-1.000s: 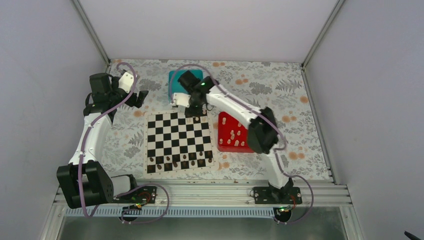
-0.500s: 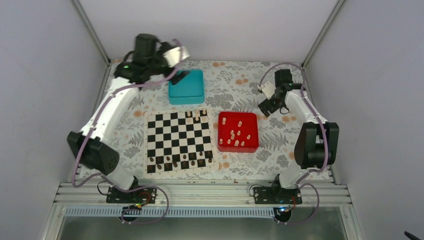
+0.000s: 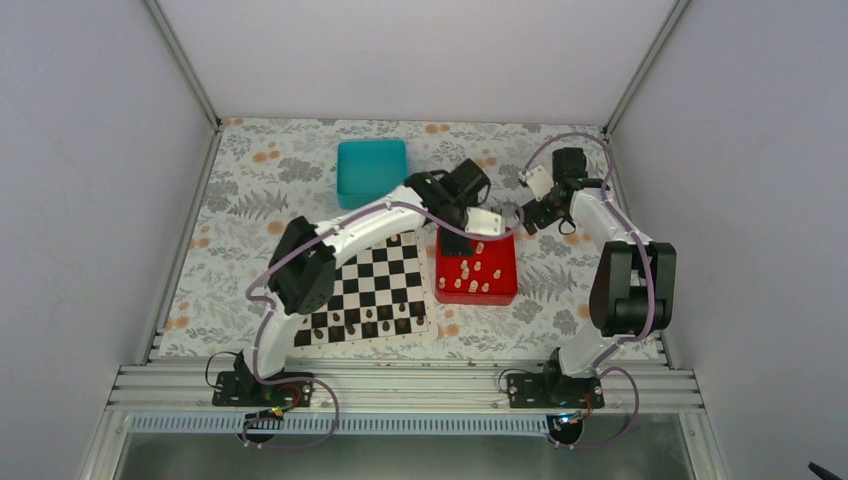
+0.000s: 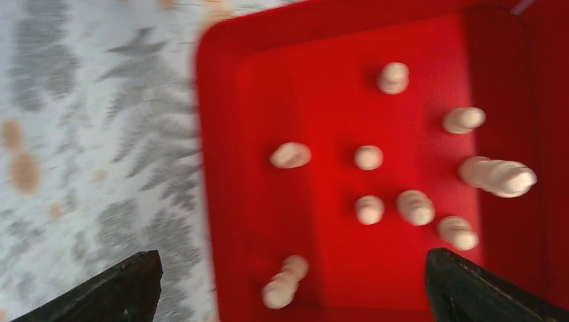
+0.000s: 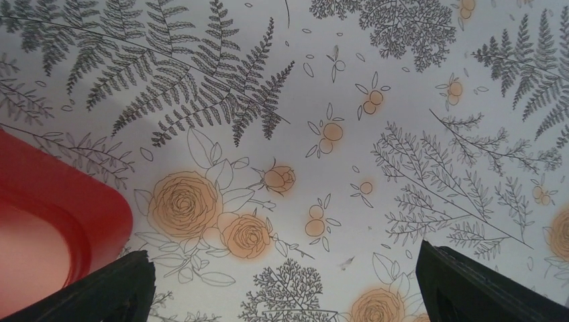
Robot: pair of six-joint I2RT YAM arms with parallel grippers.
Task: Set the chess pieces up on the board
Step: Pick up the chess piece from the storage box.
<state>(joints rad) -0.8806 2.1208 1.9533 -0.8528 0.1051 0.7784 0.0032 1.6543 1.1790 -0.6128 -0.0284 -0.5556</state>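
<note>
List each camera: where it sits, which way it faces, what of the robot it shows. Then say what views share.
Top external: above and behind, looking down on the table; left arm and right arm show, bases nearest.
Left wrist: on the left arm, facing down into the red tray of chess pieces; open left pincer at the bottom corners.
Right wrist: on the right arm, facing down at the table; open right pincer likewise.
Shared: the red tray shows in all three.

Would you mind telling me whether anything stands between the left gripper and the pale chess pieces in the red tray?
Nothing visible does. The left gripper hangs open above the red tray, and the chess pieces lie uncovered below its fingers.
</note>
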